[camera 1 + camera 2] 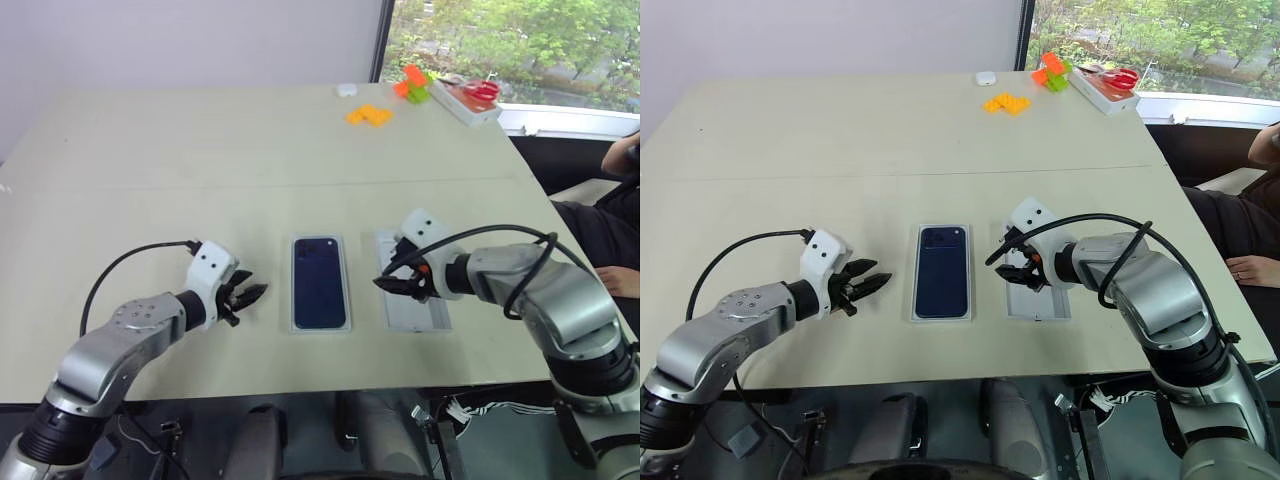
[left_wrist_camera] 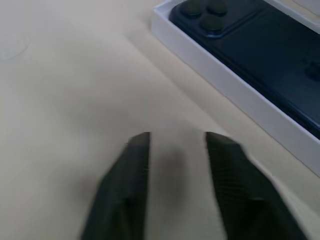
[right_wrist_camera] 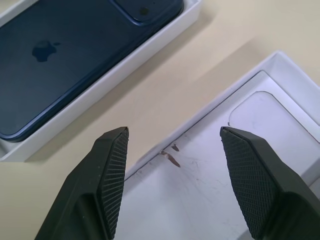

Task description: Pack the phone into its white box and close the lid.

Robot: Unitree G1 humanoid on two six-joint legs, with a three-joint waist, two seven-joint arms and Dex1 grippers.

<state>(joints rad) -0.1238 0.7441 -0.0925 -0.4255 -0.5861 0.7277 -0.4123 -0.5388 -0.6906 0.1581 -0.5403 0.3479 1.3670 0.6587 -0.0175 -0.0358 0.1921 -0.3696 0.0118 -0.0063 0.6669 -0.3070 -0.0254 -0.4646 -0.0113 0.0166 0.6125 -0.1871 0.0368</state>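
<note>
The phone [image 1: 320, 283] sits in the white box [image 3: 125, 67], just left of the right end effector [image 3: 172, 140], whose fingers gape empty over the lid [image 3: 210, 185], which lies inside up. Left end effector [image 2: 175, 145] hovers over bare surface [image 1: 200, 150], fingers slightly parted, empty. Risk: an off-centre pinch on the lid's thin rim lets it slip or shove the box.

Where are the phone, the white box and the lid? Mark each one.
phone [image 1: 319, 283], left eye view, middle of its dark glossy back.
white box [image 3: 131, 59], right wrist view, its low rim beside the phone.
lid [image 3: 210, 172], right wrist view, its pale inside face, lying open side up.
</note>
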